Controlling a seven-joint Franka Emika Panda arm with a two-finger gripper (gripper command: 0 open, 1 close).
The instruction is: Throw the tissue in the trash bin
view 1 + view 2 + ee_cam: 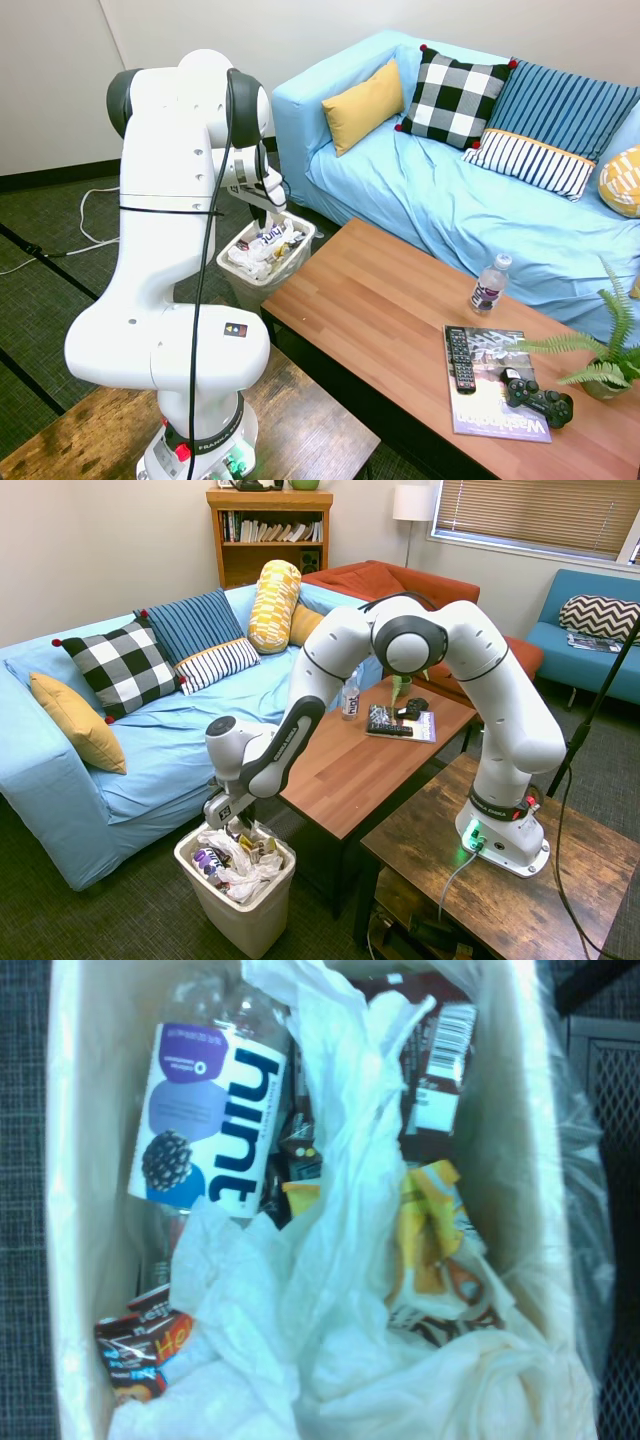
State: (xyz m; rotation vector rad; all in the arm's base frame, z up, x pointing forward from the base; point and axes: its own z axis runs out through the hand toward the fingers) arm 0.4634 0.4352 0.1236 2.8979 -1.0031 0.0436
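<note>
The trash bin (pixel 305 232) (pixel 240 915) is a small white wastebasket on the carpet between the sofa and the coffee table's end. It is heaped with wrappers, a "hint" bottle (pixel 215 1120) and crumpled white paper. My gripper (pixel 262 222) (pixel 233 827) hangs straight over the bin's opening, just above the heap. A crumpled white wad (pixel 490 1390) that may be the tissue shows in the wrist view. The exterior views do not show whether it is held or lying among the bin's white paper (pixel 300 1290).
The wooden coffee table (pixel 380 310) carries a water bottle (pixel 488 285), a magazine with a remote (pixel 460 358), a game controller (pixel 535 395) and a plant (pixel 605 360). A blue sofa (pixel 470 200) with cushions stands behind the table. A dark wooden stand is in front.
</note>
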